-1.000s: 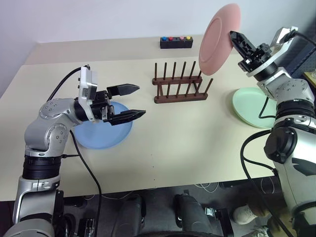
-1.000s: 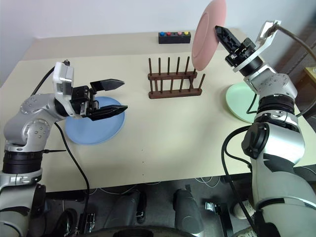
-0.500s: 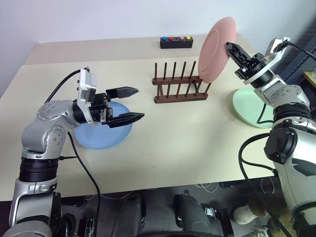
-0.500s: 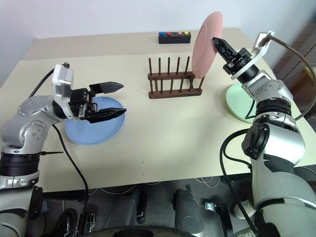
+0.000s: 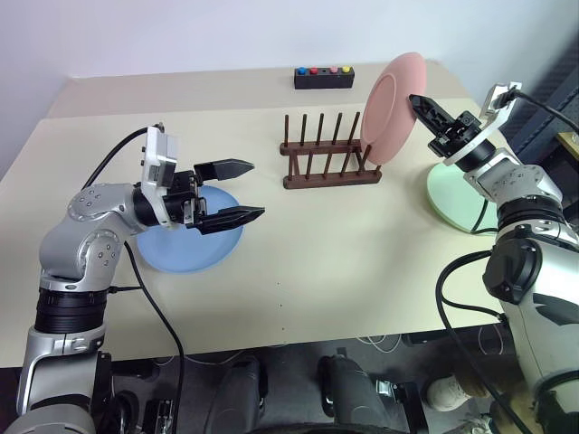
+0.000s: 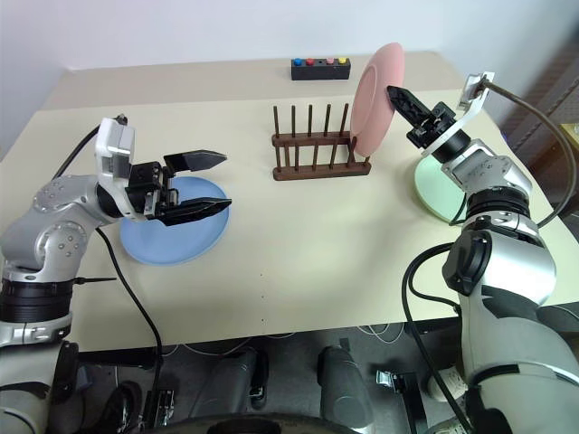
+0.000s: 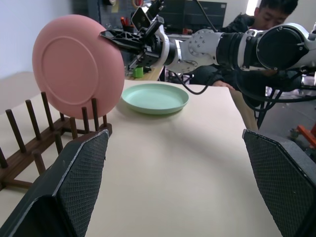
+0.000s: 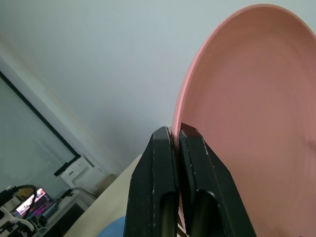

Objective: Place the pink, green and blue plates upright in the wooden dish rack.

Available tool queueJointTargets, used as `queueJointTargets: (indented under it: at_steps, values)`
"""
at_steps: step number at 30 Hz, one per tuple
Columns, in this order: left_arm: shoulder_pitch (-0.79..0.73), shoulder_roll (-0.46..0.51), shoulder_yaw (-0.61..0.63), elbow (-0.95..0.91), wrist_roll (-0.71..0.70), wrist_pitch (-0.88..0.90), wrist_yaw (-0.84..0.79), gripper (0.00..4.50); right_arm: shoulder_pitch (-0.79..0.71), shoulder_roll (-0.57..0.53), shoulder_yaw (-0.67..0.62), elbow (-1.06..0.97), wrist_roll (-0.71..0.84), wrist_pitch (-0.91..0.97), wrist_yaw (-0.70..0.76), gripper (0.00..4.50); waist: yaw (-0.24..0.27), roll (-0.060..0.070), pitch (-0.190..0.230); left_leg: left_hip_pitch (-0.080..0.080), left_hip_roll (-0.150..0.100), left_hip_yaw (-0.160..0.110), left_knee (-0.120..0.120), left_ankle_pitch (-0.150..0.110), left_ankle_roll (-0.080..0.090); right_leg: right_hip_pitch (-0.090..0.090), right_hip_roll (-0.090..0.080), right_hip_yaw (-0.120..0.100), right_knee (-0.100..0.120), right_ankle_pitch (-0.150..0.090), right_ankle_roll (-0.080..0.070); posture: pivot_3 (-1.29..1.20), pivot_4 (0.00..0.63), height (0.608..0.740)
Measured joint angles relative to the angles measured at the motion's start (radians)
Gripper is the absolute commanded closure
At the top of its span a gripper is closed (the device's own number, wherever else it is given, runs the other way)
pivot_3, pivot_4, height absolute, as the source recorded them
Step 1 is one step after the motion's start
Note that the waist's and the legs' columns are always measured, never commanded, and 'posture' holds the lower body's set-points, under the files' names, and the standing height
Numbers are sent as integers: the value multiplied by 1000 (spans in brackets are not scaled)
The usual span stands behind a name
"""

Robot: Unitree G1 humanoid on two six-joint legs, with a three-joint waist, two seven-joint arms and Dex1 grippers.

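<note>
My right gripper point(image 5: 422, 106) is shut on the rim of the pink plate point(image 5: 387, 107), which stands upright over the right end of the wooden dish rack point(image 5: 328, 154), its lower edge among the end pegs. The green plate point(image 5: 460, 201) lies flat on the table to the right of the rack, under my right arm. At the left, the blue plate point(image 5: 185, 246) lies flat on the table. My left gripper point(image 5: 242, 190) hovers open well above its right side, pointing toward the rack, with nothing between its fingers.
A small black box with coloured buttons point(image 5: 322, 77) sits behind the rack near the table's far edge. A person point(image 7: 256, 19) sits beyond the table's right side, seen in the left wrist view. Bare tabletop lies between the blue plate and the rack.
My right gripper has lowered the pink plate toward the rack's right end. The left arm has stayed put.
</note>
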Motion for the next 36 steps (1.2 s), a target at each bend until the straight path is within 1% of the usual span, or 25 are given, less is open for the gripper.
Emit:
queueJointTargets:
  at_steps: [7, 10, 14, 15, 16, 17, 18, 23, 27, 30, 32, 34, 36]
  values:
    - [1, 0, 0, -7, 0, 1, 1, 0, 21, 8, 2, 1, -20, -11, 1, 4430, 0, 0, 0, 0, 0, 0, 0, 0, 0, 0, 0, 0, 0, 0, 0, 0, 150, 740]
    - [1, 0, 0, -7, 0, 3, 2, 0, 23, 9, 4, 2, -28, -15, 5, 3540, -1, 0, 0, 0, 0, 0, 0, 0, 0, 0, 0, 0, 0, 0, 0, 0, 150, 740]
    - [1, 0, 0, -7, 0, 10, 3, 0, 24, 9, 5, 2, -31, -26, 10, 1500, -1, 0, 0, 0, 0, 0, 0, 0, 0, 0, 0, 0, 0, 0, 0, 0, 150, 740]
    - [1, 0, 0, -7, 0, 10, 3, 0, 24, 9, 6, 2, -36, -30, 10, 1109, -1, 0, 0, 0, 0, 0, 0, 0, 0, 0, 0, 0, 0, 0, 0, 0, 150, 740]
    - [1, 0, 0, -7, 0, 11, 3, 0, 24, 9, 7, 2, -39, -31, 10, 499, -1, 0, 0, 0, 0, 0, 0, 0, 0, 0, 0, 0, 0, 0, 0, 0, 150, 740]
    - [1, 0, 0, -7, 0, 11, 3, 0, 24, 9, 7, 2, -43, -33, 10, 94, -1, 0, 0, 0, 0, 0, 0, 0, 0, 0, 0, 0, 0, 0, 0, 0, 150, 740]
    - [1, 0, 0, -7, 0, 11, 3, 0, 24, 9, 8, 2, -46, -37, 11, 11, -1, 0, 0, 0, 0, 0, 0, 0, 0, 0, 0, 0, 0, 0, 0, 0, 150, 740]
    - [1, -3, 0, -7, 0, 15, 3, 0, 21, 7, -10, -2, -40, -61, 10, 11, -1, 0, 0, 0, 0, 0, 0, 0, 0, 0, 0, 0, 0, 0, 0, 0, 150, 740]
    - [1, -6, 0, -7, 0, 15, 3, 0, 4, -13, -54, -33, 10, -37, 13, 11, 0, 0, 0, 0, 0, 0, 0, 0, 0, 0, 0, 0, 0, 0, 0, 0, 150, 740]
    - [1, -11, 0, -7, 0, 15, 4, 0, 0, -24, -82, -135, 50, -29, 11, 11, 0, 0, 0, 0, 0, 0, 0, 0, 0, 0, 0, 0, 0, 0, 0, 0, 150, 740]
    - [0, -19, -1, -7, 0, 14, 4, 0, 5, -25, -90, -228, 56, -63, -28, 11, 0, 0, 0, 0, 0, 0, 0, 0, 0, 0, 0, 0, 0, 0, 0, 0, 150, 740]
    - [0, -23, -4, -6, 1, 12, 4, 0, 47, -33, -90, -350, 57, -97, -72, 11, 3, 0, 0, 0, 0, -1, 0, 0, 0, 0, 0, 0, 0, 0, 0, 0, 150, 740]
    - [0, -22, -4, -5, 2, 8, 3, 0, 123, -45, -80, -465, 48, -121, -115, 11, 6, 0, 0, 0, 0, -1, 0, 0, 0, 0, -1, 0, -1, 0, 0, 0, 150, 740]
